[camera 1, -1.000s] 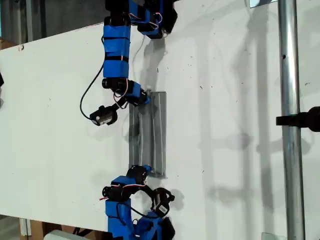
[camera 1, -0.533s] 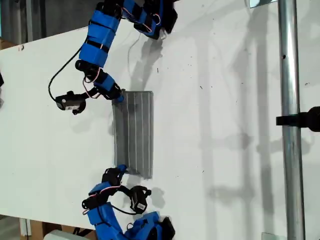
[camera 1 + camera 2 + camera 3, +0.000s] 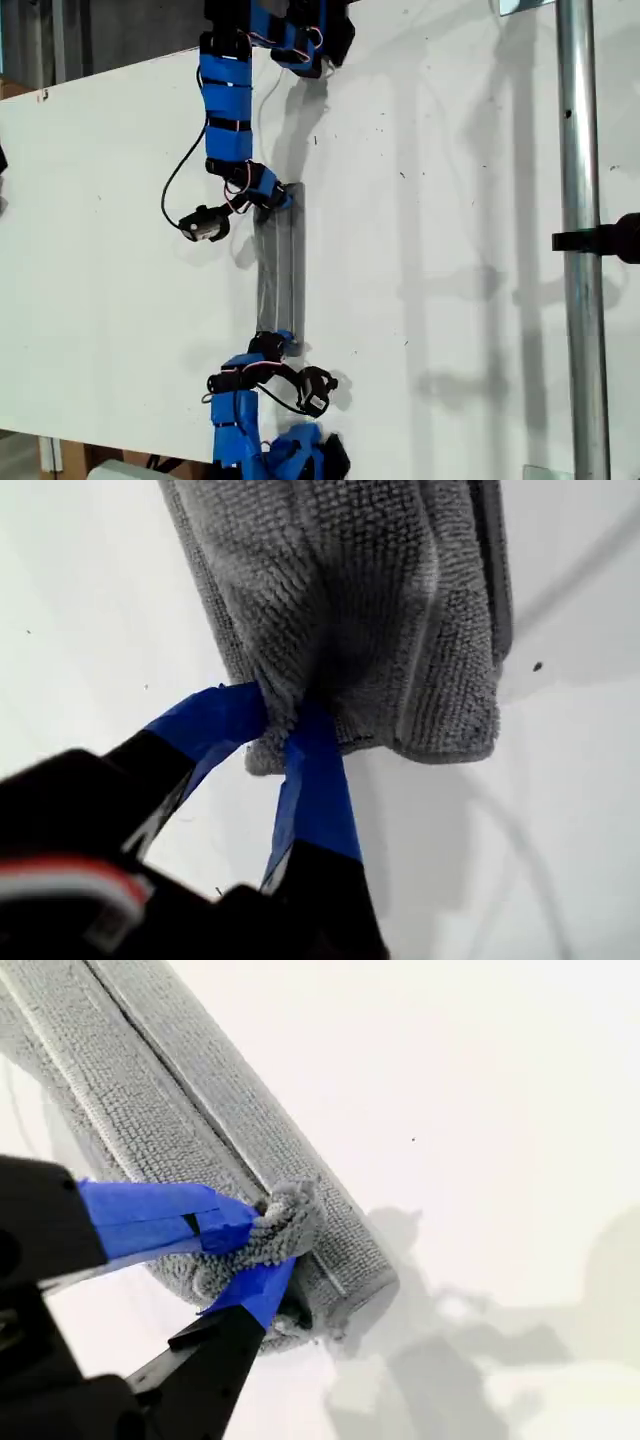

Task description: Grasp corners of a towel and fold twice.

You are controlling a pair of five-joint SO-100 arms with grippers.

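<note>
The towel (image 3: 277,285) now shows as a narrow grey strip near the middle of the white table (image 3: 450,150), stretched between the arm at the far end and the arm at the near end in the exterior view. Half a second ago it looked much wider and sat further toward the exterior view's left, with both arms swung out that way. They have since come back toward the right, and the cloth has drawn in to a slim band. My first gripper (image 3: 285,720) has its jaws clamped on one bunched corner (image 3: 262,755). My second gripper (image 3: 255,1245) is likewise pinched tight on a puckered corner (image 3: 290,1220) at the other end. Both wrist views show layered cloth, so I judge the first fold is in and the towel is lying on the table with its held edge folded over. The second fold is just being laid down. No brand, label or writing can be read anywhere; the blue tape on the jaws is plain.
</note>
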